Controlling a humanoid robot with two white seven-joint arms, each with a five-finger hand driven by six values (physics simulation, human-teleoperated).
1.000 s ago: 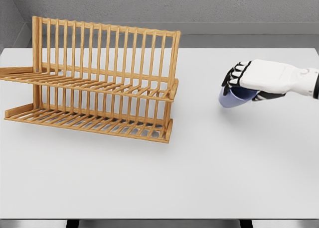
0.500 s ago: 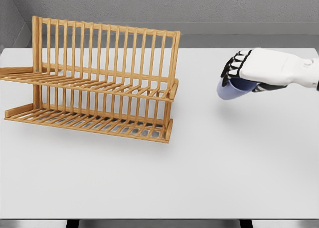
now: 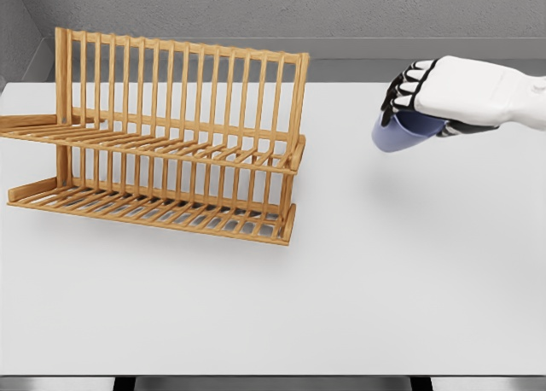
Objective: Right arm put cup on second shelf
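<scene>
Wooden two-tier slatted rack (image 3: 162, 139) standing on the left half of the white table (image 3: 341, 288), both shelves bare; well apart to its right, blue cup (image 3: 401, 133) carried clear above the tabletop, tilted, rim under the curled fingers of the right hand (image 3: 452, 92).

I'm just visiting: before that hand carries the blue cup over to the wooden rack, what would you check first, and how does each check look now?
1. Grip: right hand is closed around the cup from above: ok.
2. Cup off the table, its shadow lying apart below it: ok.
3. Upper shelf of the rack bare: ok.
4. Path between cup and rack free of objects: ok.
5. Cup level: tilted, not ok yet.
6. Grip firmness: cannot tell.
</scene>
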